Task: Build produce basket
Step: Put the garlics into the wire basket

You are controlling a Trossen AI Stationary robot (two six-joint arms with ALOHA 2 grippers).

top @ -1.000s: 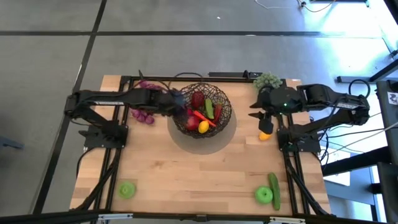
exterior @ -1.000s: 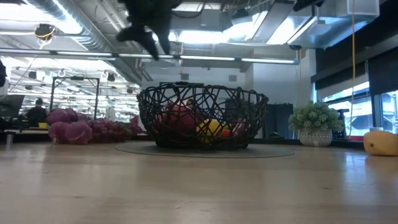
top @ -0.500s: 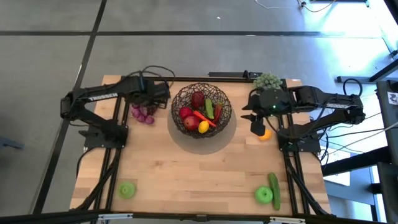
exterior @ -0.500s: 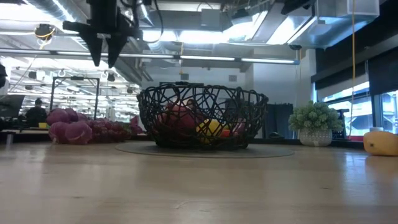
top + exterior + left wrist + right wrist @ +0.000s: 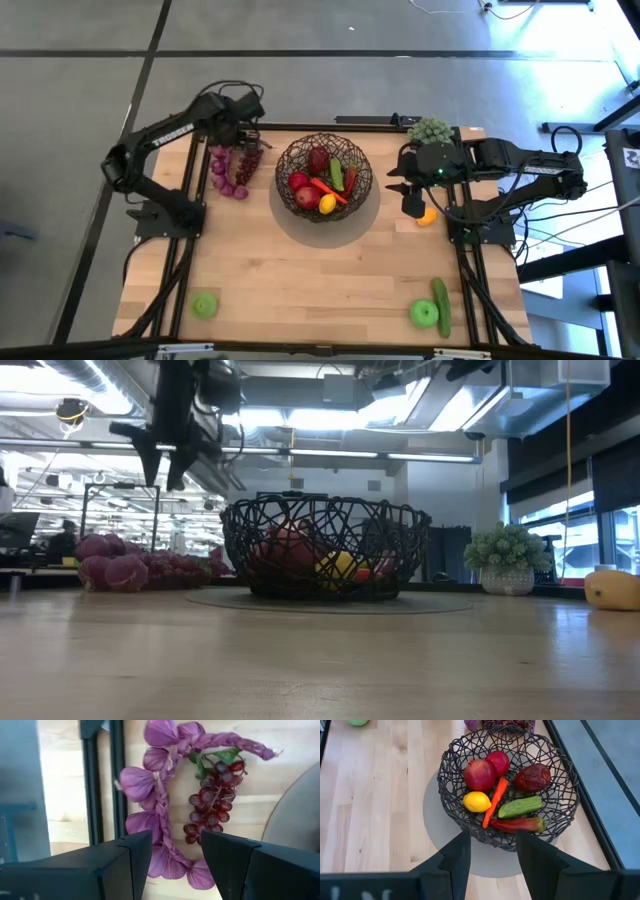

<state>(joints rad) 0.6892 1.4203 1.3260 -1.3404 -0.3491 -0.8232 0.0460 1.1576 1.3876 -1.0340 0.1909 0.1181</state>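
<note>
Your table (image 5: pixel 320 290) carries the basket (image 5: pixel 324 175) at about 12 o'clock from its centre, standing on a grey round mat (image 5: pixel 300 228). Inside the basket you have two red apples (image 5: pixel 480 775), a dark red fruit (image 5: pixel 533 776), a carrot (image 5: pixel 495 800), a cucumber (image 5: pixel 520 806), a red chilli (image 5: pixel 518 824) and a lemon (image 5: pixel 476 801).

Your left gripper (image 5: pixel 243 128) hangs at 10 o'clock from the basket, above the table's far left corner, its fingers spread apart and empty. Directly beneath it lie the purple garlic braid (image 5: pixel 160 805) and the grapes (image 5: pixel 212 797), side by side and touching.

Your right gripper (image 5: pixel 411 196) sits at 3 o'clock from the basket, fingers parted with nothing between them, just beside an orange-yellow fruit (image 5: pixel 427 214). A pale green cluster (image 5: pixel 430 129) rests at 1 o'clock.

At 5 o'clock you see a green apple (image 5: pixel 424 313) touching a second cucumber (image 5: pixel 441 303); another green apple (image 5: pixel 205 305) lies at 7 o'clock.
</note>
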